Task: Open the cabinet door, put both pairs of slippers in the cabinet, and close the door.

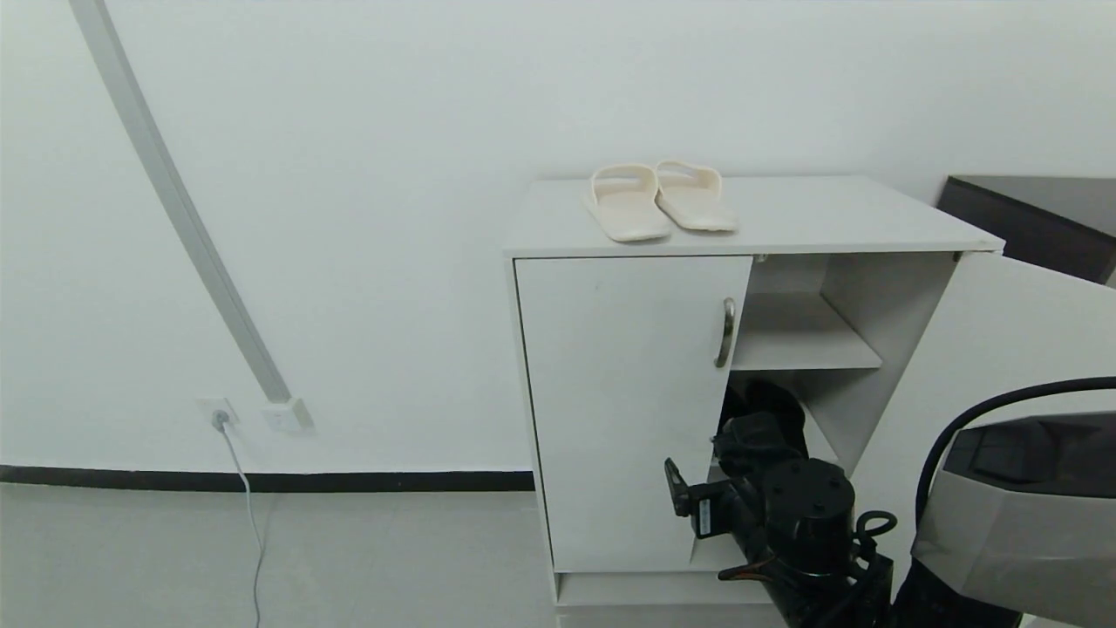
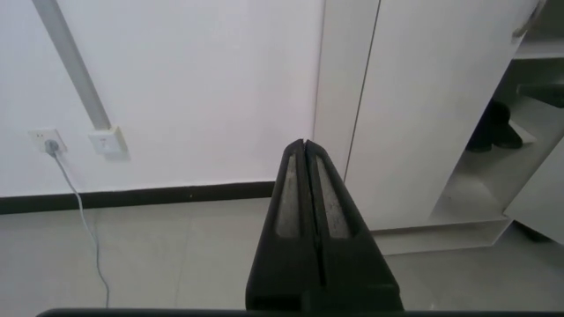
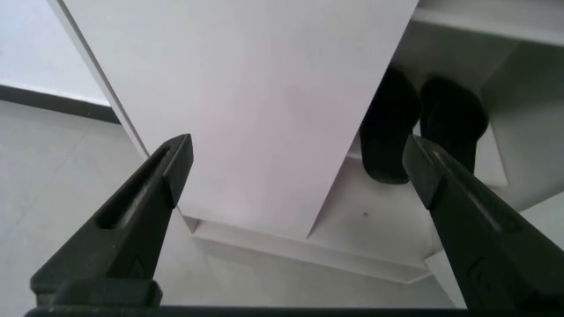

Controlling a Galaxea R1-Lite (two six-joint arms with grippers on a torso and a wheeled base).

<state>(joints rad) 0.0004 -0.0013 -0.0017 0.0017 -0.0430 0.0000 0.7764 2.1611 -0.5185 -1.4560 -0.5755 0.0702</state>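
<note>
Cream-coloured open-toed slippers (image 1: 658, 201) sit as a pair, side by side and touching, on the flat top of the white two-door cabinet (image 1: 828, 214), upper centre of the head view. I take that as their waiting spot: they are out in the open and easy to reach from above, and they are the pair not yet put away.

The cabinet's right-hand door (image 1: 1003, 349) stands swung wide toward the right edge of the frame, which leaves the shelves exposed. The left-hand door (image 1: 628, 410) with its curved metal handle (image 1: 725, 331) is shut, so only the right half of the interior can be used.

A pair of black slippers (image 3: 392, 123) lies inside on a lower shelf, close together and pushed toward the back. The upper shelf (image 1: 802, 340) looks bare, so I judge it the natural place for the cream pair.

My right gripper (image 3: 298, 150) hangs low in front of the closed door's lower edge, its fingers spread wide with nothing between them, well short of the black pair. My left gripper (image 2: 304, 150) is held off to the cabinet's left side, fingers pressed together and empty, out of the way of the open door.

I'd call the task about halfway done.
</note>
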